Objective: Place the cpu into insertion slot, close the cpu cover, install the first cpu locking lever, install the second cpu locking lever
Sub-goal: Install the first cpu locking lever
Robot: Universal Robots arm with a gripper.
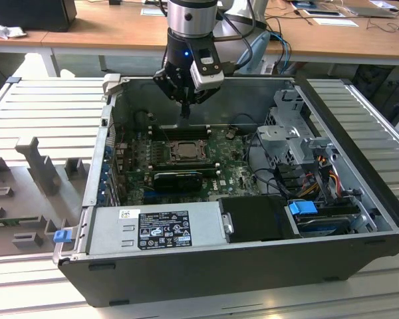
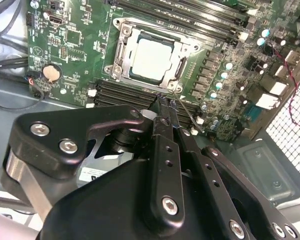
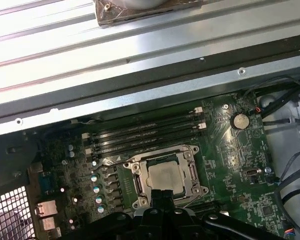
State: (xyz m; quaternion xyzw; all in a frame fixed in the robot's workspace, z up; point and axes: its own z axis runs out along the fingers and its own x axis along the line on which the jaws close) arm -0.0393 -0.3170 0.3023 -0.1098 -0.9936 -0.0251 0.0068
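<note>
Well clear above one edge of the cpu cover [image 2: 121, 50], gripper [image 2: 166, 102] closed tight, empty.

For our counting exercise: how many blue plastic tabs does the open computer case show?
2. The corner tab sits at the case's corner, exterior view's left; the drive tab tops the drive bay, exterior view's right. Others may be hidden.

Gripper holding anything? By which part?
Nothing visibly held. The gripper is shut, empty, above the motherboard; the cpu sits seated on it, untouched.
</note>
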